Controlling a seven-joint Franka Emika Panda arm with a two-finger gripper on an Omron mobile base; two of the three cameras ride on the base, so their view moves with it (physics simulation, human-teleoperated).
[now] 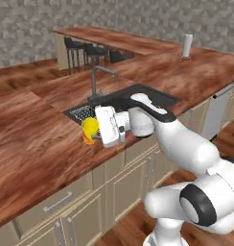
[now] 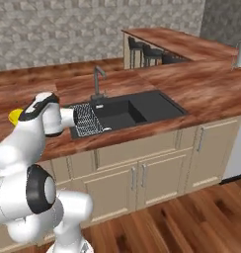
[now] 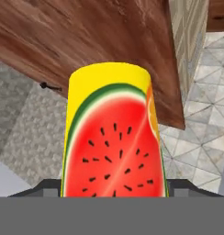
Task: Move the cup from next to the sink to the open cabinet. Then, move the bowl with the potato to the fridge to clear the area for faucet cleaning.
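The cup (image 1: pixel 89 127) is a yellow tumbler with a red and green watermelon mark (image 3: pixel 114 147). It stands upright just left of the sink (image 1: pixel 146 97), at or just above the wooden counter near its front edge. My gripper (image 1: pixel 95 131) reaches in from the right and is shut on the cup, with a dark fingertip (image 3: pixel 46 186) pressed against each side. From the right base, my arm hides most of the cup (image 2: pixel 15 116). The faucet (image 1: pixel 96 79) rises behind the sink (image 2: pixel 130 111). The bowl, potato, open cabinet and fridge are out of view.
A wire rack (image 1: pixel 82 113) lies in the sink's left part, right behind the cup. A white roll (image 1: pixel 187 45) stands far back on the counter. Bar stools (image 1: pixel 85 49) line the raised bar. Beige base cabinets (image 2: pixel 142 173) run below, and a dishwasher front (image 1: pixel 216 111) is at the right.
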